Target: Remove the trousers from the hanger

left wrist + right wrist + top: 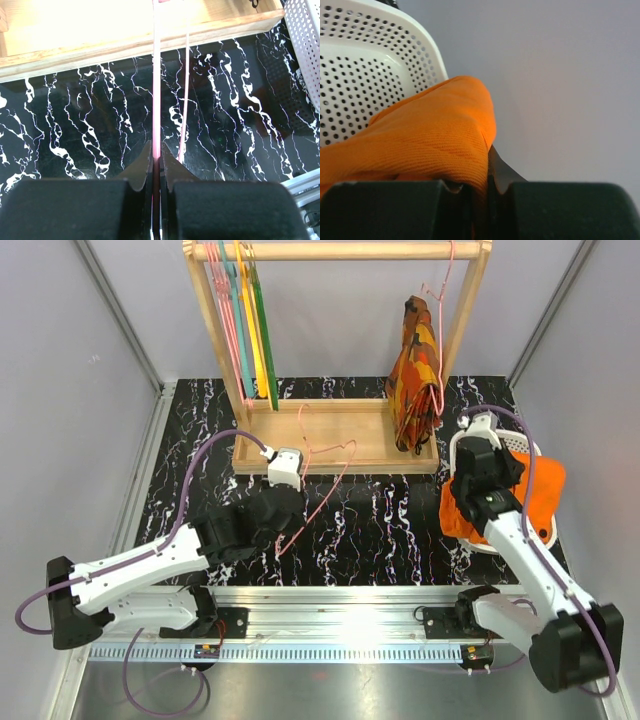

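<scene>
The trousers (435, 135) are plain bright orange, a finely ribbed cloth with no pattern, bunched in a soft heap that spills over the rim of the white perforated basket (365, 75) on the right side of the black marbled table (400, 520). The right gripper (481, 175) is pinched tight on a fold of that cloth. Well apart, left of centre, the left gripper (156, 152) is clamped on one wire of the hanger (155, 100), thin, pale pink and bare, slanting across the table just near of the wooden rack (340, 435). At the rack's right end hangs a patterned orange-brown garment (415, 380)
</scene>
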`<state>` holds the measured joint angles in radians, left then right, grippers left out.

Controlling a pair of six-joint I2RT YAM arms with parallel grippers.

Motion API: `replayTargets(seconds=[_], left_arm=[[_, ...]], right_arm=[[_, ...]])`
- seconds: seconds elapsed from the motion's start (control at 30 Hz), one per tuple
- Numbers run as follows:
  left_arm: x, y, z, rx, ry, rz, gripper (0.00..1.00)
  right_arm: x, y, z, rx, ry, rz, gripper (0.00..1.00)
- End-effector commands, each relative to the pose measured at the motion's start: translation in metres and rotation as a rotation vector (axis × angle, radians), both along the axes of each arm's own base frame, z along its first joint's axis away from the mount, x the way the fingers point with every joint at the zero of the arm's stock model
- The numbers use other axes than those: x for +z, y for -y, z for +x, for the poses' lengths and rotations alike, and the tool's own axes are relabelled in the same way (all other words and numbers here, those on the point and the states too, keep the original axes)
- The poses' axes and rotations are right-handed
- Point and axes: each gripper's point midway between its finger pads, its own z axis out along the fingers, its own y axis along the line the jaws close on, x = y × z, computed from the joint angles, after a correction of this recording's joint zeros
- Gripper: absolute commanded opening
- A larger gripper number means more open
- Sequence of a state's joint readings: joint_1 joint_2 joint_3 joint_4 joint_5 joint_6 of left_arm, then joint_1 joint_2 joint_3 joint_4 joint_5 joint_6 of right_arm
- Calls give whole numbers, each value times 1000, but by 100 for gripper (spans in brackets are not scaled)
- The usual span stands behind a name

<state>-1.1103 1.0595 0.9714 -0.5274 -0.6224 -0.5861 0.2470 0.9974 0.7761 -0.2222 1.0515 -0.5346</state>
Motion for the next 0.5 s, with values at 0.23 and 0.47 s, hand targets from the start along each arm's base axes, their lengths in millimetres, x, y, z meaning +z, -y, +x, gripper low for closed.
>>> replayTargets(seconds=[0.23, 0.47], left_arm=[[23, -2, -2, -21, 42, -71, 0], [24, -2, -3, -32, 39, -64, 0]], right_arm=[[-41, -3, 74, -20, 9, 131, 0], [-88, -23, 93, 58, -23, 448, 61]])
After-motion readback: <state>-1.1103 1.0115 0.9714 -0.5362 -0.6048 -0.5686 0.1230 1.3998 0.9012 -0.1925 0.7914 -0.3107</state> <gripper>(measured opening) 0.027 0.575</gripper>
